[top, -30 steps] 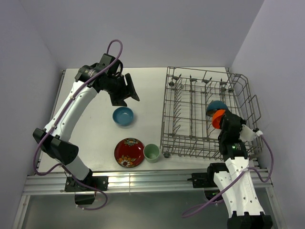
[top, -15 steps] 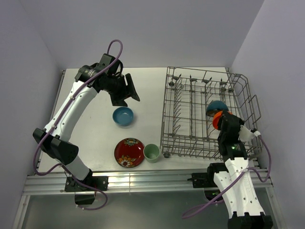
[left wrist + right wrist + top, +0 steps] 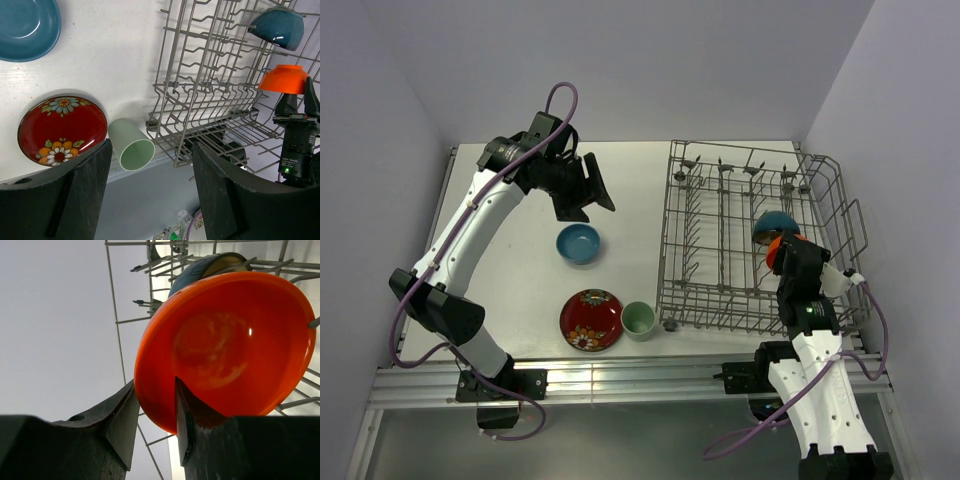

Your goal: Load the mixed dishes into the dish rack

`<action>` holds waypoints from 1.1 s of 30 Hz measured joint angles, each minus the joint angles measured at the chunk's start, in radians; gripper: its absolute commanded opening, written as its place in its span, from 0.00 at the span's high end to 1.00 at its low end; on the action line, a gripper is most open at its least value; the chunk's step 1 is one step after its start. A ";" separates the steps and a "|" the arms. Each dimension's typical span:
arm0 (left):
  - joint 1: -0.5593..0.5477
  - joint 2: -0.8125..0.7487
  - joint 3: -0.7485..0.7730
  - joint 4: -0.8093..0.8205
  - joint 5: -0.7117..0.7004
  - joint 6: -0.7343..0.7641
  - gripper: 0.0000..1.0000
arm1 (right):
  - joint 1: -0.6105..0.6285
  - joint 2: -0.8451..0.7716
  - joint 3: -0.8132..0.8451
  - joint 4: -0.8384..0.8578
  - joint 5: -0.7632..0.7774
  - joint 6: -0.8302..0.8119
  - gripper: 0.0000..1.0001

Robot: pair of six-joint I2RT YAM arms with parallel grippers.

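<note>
My right gripper (image 3: 786,256) is opening on the rim of the orange-red bowl (image 3: 225,340), one finger inside and one outside, with the bowl tilted among the tines at the right side of the grey wire dish rack (image 3: 720,215). A dark bowl with a pale inside (image 3: 775,220) stands on edge in the rack just behind it. My left gripper (image 3: 588,192) is open and empty, high over the table's left half. On the table below lie the blue bowl (image 3: 578,243), the red patterned plate (image 3: 591,319) and the pale green cup (image 3: 638,320).
The left wrist view shows the rack (image 3: 200,95), the orange-red bowl (image 3: 284,79) and the cup (image 3: 131,150) close to the rack's near left wheel. The table's front edge and a metal rail (image 3: 620,378) run just past the plate. Walls close in on both sides.
My right gripper has shifted slightly with the orange-red bowl, so less of the bowl shows from above. The left arm has hardly moved.
</note>
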 measured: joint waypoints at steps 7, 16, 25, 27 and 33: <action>0.000 0.000 0.000 0.000 0.001 0.000 0.29 | 0.000 -0.029 0.003 -0.037 -0.014 -0.014 0.59; 0.000 0.010 0.003 0.001 0.003 0.000 0.29 | 0.002 -0.087 0.017 -0.150 -0.032 -0.029 0.45; 0.000 0.010 -0.002 0.002 0.008 -0.001 0.29 | 0.002 -0.104 0.026 -0.189 -0.045 -0.053 0.39; 0.000 0.010 -0.009 0.003 0.008 -0.002 0.28 | 0.002 -0.104 0.026 -0.189 -0.046 -0.064 0.39; 0.000 0.010 -0.031 0.005 0.006 -0.004 0.28 | 0.002 -0.104 0.029 -0.195 -0.050 -0.074 0.38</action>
